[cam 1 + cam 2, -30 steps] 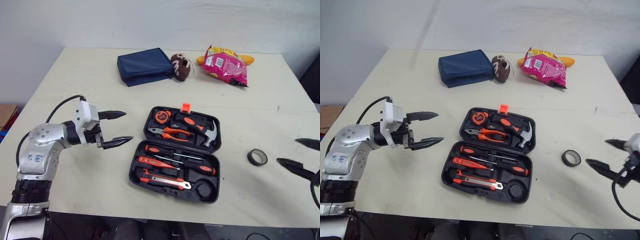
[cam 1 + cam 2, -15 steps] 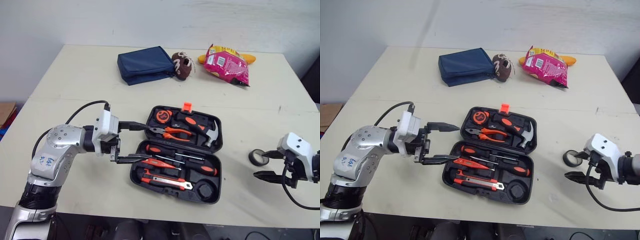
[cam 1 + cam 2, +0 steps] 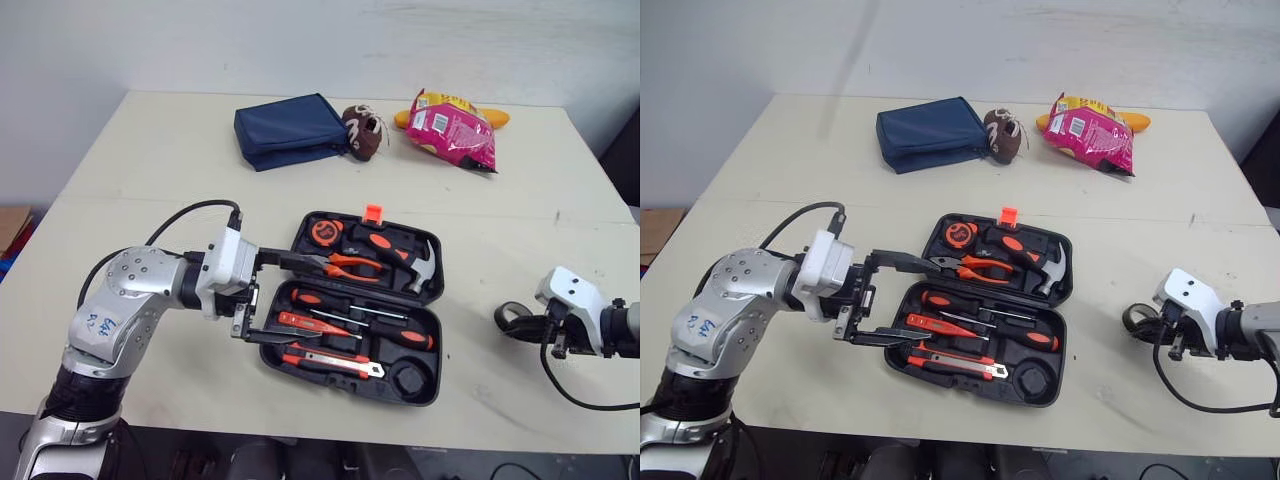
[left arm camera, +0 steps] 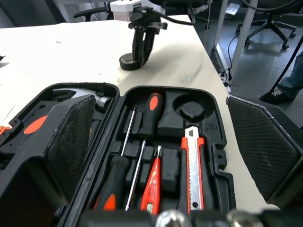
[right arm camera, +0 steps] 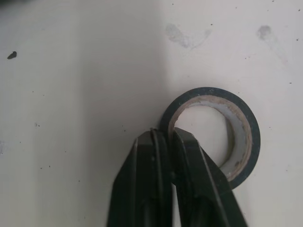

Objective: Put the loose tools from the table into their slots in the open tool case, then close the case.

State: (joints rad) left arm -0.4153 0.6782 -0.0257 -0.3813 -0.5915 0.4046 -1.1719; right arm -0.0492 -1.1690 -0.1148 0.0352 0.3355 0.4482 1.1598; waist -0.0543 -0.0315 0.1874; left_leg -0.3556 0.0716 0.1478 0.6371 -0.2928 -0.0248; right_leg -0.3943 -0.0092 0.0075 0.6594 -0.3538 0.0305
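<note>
The black tool case (image 3: 436, 352) lies open in mid-table, holding orange-and-black tools: pliers, a hammer, screwdrivers, a utility knife. Its round slot (image 3: 407, 378) is empty. My left gripper (image 3: 290, 300) is open, its two fingers straddling the case's left edge; in the left wrist view its pads (image 4: 71, 142) frame the tool tray. To the right of the case a black tape roll (image 5: 241, 137) lies flat on the table. My right gripper (image 5: 163, 135) is shut on the roll's wall, one finger inside the ring and one outside, as the left wrist view's tape roll (image 4: 128, 60) also shows.
Along the table's far side lie a blue pouch (image 3: 290, 130), a brown plush toy (image 3: 363, 130) and a pink snack bag (image 3: 450, 128). The table's right edge (image 3: 625, 215) runs close behind my right arm. A cable trails from each wrist.
My right gripper has come in from the right to the tape roll and shut on its wall. My left gripper has moved right, from beside the case to over its left edge.
</note>
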